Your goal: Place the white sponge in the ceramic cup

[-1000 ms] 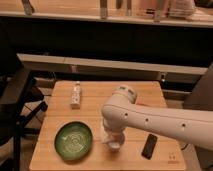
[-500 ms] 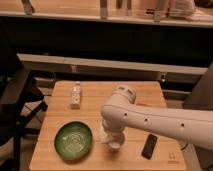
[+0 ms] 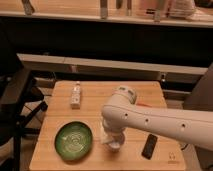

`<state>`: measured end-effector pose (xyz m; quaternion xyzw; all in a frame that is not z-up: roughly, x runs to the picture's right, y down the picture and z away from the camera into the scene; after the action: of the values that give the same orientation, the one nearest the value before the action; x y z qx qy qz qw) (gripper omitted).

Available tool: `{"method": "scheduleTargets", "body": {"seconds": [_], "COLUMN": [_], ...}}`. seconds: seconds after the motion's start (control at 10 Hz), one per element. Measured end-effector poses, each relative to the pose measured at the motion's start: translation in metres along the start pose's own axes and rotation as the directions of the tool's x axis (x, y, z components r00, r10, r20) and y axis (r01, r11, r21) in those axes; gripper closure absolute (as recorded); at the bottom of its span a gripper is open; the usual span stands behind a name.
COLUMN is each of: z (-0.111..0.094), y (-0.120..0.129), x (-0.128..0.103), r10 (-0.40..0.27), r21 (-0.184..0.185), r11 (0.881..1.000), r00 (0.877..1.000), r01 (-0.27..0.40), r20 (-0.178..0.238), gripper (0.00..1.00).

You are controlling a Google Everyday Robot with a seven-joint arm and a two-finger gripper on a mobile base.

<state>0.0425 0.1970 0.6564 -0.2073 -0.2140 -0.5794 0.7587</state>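
On the wooden table (image 3: 60, 150), front centre: where the work is being done.

Gripper: gripper (image 3: 112, 144), at the end of the white arm (image 3: 150, 120), pointing down just right of the green bowl (image 3: 73, 140); the wrist hides its tip.

Jaws: cannot tell whether apart or together.

Sponge: no white sponge can be made out; by judgement it is under the wrist, either in the gripper or already dropped.

Cup: pale shape (image 3: 114, 145) directly beneath the wrist, probably the ceramic cup, though mostly covered.

Change: none to speak of; arm, bowl and the other items sit as they did in the two earlier views, and the gripper has stayed over the same spot.

Meaning for the task: a held pose right above the cup suggests the placing step is under way; whether the sponge has been released cannot be told.

Other items: small white bottle (image 3: 75, 95) lying near the back left edge; dark flat phone-like object (image 3: 149, 146) near the front right; thin red item (image 3: 143, 105) beside the arm, identity unclear.

Edges: cup spot is close to the front edge of the table; bowl just beside it on the left.

Open room: bare wood behind the bowl and toward the back centre; straight up is the safest way out, with bowl and dark object flanking the cup.

Off the table: dark chair (image 3: 15, 105) at far left, well apart.
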Motion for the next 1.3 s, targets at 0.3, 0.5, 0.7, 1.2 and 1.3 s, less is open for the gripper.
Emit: {"method": "scheduleTargets", "body": {"seconds": [0.3, 0.5, 0.7, 1.2, 1.3], "z": [-0.003, -0.002, 0.000, 0.004, 0.003], "y": [0.029, 0.037, 0.038, 0.031, 0.030], "x": [-0.002, -0.007, -0.010, -0.014, -0.014], "r10": [0.045, 0.065, 0.066, 0.053, 0.056], "r21": [0.027, 0.045, 0.062, 0.070, 0.075], "r11": [0.999, 0.997, 0.996, 0.996, 0.995], "r00": [0.999, 0.997, 0.997, 0.997, 0.997], "r01": [-0.046, -0.067, -0.069, -0.057, -0.059], "r20": [0.019, 0.036, 0.050, 0.052, 0.044], "gripper": [1.00, 0.90, 0.69, 0.22, 0.20]}}
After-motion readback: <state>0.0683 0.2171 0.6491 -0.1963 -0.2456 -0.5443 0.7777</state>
